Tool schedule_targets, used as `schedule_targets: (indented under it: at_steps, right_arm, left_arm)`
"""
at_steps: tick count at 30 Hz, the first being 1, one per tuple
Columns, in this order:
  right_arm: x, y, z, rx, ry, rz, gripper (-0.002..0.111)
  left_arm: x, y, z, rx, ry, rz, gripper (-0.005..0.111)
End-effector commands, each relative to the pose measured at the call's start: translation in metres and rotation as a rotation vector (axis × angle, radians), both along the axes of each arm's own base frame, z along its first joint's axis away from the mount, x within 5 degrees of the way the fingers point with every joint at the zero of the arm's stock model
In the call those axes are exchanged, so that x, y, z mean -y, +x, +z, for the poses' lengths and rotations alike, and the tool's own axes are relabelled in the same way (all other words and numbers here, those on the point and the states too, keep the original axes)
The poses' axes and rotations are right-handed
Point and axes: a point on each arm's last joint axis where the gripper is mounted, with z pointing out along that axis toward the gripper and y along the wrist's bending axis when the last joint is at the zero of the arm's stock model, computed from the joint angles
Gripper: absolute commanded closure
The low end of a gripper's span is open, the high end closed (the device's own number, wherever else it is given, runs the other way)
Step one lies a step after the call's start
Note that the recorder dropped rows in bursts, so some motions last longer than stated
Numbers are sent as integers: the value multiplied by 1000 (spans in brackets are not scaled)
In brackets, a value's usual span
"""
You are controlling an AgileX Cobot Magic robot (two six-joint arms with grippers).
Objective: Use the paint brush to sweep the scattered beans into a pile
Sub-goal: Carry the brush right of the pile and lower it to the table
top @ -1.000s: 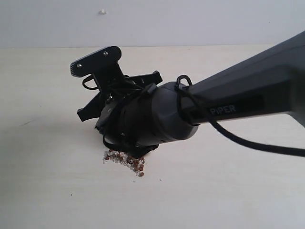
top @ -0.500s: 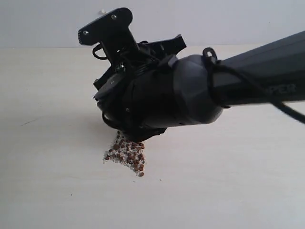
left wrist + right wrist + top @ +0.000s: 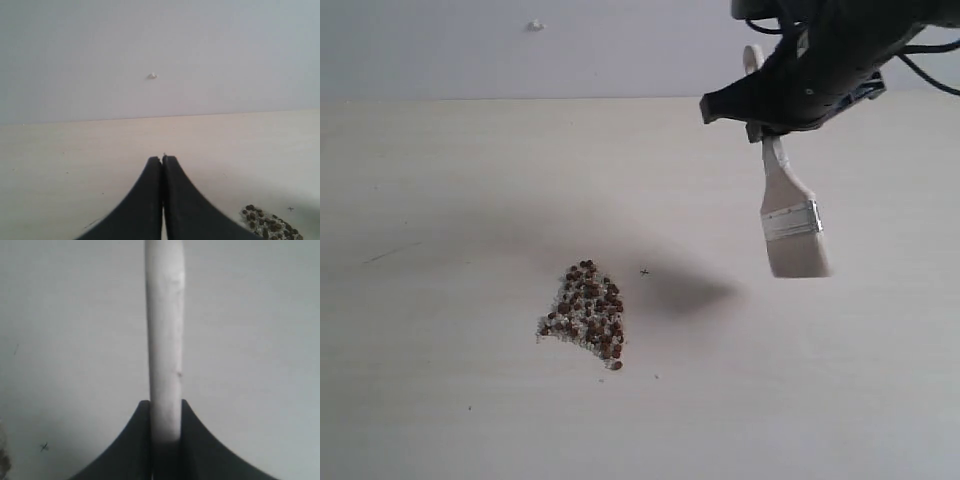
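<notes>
The beans lie gathered in one pile [image 3: 587, 316] of reddish-brown pellets and whitish grains on the pale table, left of the middle. The paint brush [image 3: 790, 215] hangs in the air to the pile's upper right, bristles down and well clear of the table. My right gripper [image 3: 768, 128] is shut on its wooden handle. The right wrist view shows that handle [image 3: 165, 330] clamped between the jaws of the right gripper [image 3: 165, 407]. My left gripper [image 3: 163, 159] is shut with nothing in it, and the pile [image 3: 267, 223] sits at the corner of its view.
The pale table [image 3: 440, 200] ends at a grey wall with a small white speck [image 3: 534, 25]. A tiny dark mark [image 3: 644, 271] lies just right of the pile. The brush and arm cast a shadow [image 3: 685, 292] on the table.
The right arm has risen and swung up and to the right, away from the pile, taking the brush with it. The pile, partly covered before, now shows whole.
</notes>
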Motion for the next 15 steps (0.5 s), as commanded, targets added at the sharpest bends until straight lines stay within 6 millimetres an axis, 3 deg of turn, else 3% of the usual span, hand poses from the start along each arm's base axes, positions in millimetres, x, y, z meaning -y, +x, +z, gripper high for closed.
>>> schedule_targets:
  at_steps: [1,6,15]
  right_arm:
    - [17,0,8,-108,237,105,108]
    - [33,1,7,-156,487,117,108]
    - [30,-6,-58,-298,583,109,108]
  left_arm:
    - [0,-1,1,7,-8,1,107]
    - [0,-1,1,7,-8,1,107]
    - [0,-1,1,7,-8,1,107]
